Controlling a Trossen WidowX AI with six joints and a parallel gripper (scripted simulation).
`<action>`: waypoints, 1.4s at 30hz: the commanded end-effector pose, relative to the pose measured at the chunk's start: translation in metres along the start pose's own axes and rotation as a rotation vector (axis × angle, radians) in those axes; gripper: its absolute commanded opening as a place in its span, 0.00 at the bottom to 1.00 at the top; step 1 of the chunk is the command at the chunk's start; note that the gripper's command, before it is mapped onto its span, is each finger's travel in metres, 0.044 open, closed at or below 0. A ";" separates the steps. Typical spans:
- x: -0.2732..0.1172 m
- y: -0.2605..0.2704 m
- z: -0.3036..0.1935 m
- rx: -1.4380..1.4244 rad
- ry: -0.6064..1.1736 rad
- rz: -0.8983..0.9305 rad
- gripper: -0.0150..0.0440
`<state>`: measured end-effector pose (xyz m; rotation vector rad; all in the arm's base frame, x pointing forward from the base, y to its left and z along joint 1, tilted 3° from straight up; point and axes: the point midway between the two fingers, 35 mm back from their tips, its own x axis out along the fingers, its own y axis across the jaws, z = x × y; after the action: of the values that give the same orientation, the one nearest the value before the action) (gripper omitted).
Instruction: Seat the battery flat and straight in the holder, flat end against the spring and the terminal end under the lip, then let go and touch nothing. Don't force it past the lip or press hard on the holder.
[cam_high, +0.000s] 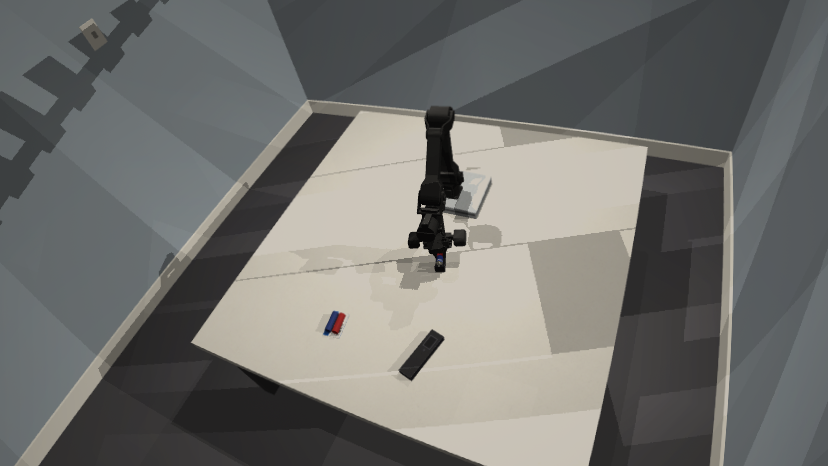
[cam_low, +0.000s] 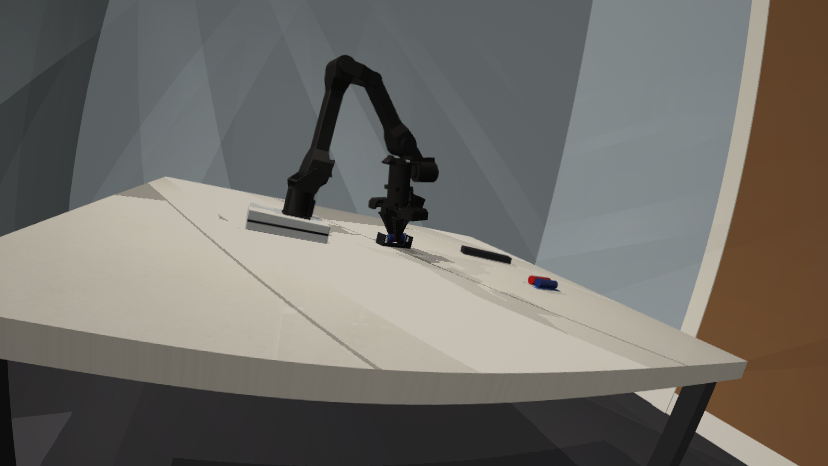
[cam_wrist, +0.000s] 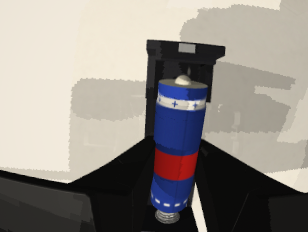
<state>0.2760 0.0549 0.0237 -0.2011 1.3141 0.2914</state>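
The blue battery (cam_high: 439, 258) (cam_wrist: 179, 127) with a red band lies lengthwise over the black holder (cam_high: 440, 269) (cam_low: 381, 240) (cam_wrist: 150, 100). In the wrist view its flat end is at the coiled spring (cam_wrist: 167, 216), and its terminal end points toward the lip (cam_wrist: 207, 51), with a gap between them. The battery looks slightly skewed to the holder, its terminal end leaning right. My gripper (cam_low: 396, 234) (cam_wrist: 174, 145) is shut on the battery, one finger at each side. The fingers hide part of the holder's walls. How deep the terminal end sits cannot be told.
A black remote-like bar (cam_high: 421, 354) (cam_low: 485, 254) lies on the table. A blue cylinder (cam_high: 330, 322) (cam_low: 546, 284) and a red cylinder (cam_high: 339, 323) (cam_low: 537, 280) lie side by side. A white flat box (cam_high: 482, 193) (cam_low: 287, 225) is beside the arm's base.
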 end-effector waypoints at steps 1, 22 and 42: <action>0.002 0.000 -0.003 0.004 0.036 -0.002 0.37; 0.005 0.000 0.001 -0.002 0.158 0.000 0.37; 0.007 0.000 0.009 -0.005 0.206 0.005 0.37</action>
<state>0.2843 0.0581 0.0197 -0.2370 1.5118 0.2875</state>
